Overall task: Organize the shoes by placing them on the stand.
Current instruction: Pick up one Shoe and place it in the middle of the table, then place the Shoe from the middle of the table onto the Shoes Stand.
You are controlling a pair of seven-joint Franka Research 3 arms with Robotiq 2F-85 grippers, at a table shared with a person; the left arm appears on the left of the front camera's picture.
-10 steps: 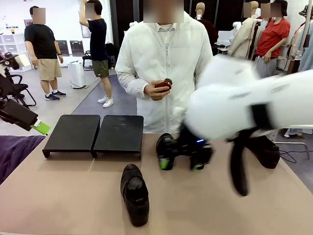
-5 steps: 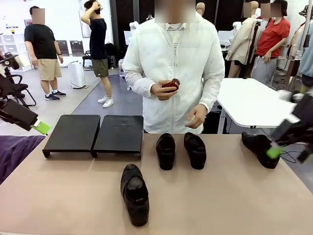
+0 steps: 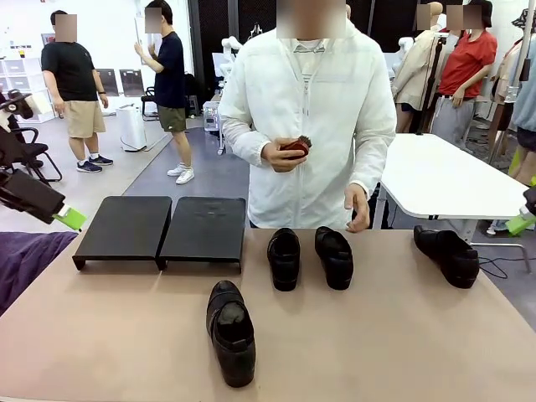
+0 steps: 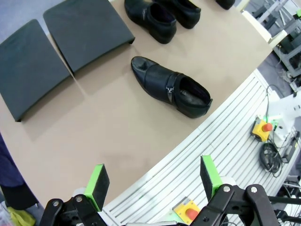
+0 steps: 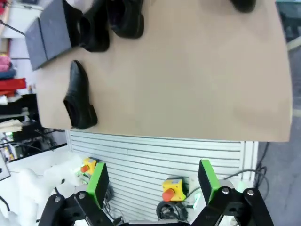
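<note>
At mid-left of the front view, the stand (image 3: 159,228): matte black, low, two flat panels side by side, tops bare. Just right of it, near centre, the centre-left shoe (image 3: 284,258) and the centre-right shoe (image 3: 334,256): glossy black loafers, upright on their soles, parallel, close but apart. At lower centre, the near shoe (image 3: 231,331): lengthwise, toe toward the top of the frame. At right, the far-right shoe (image 3: 447,255): turned diagonally, well apart from the rest.

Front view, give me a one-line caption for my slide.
Four black shoes sit on the table near the low black stand, none on it yet, as a person stands across.
</note>
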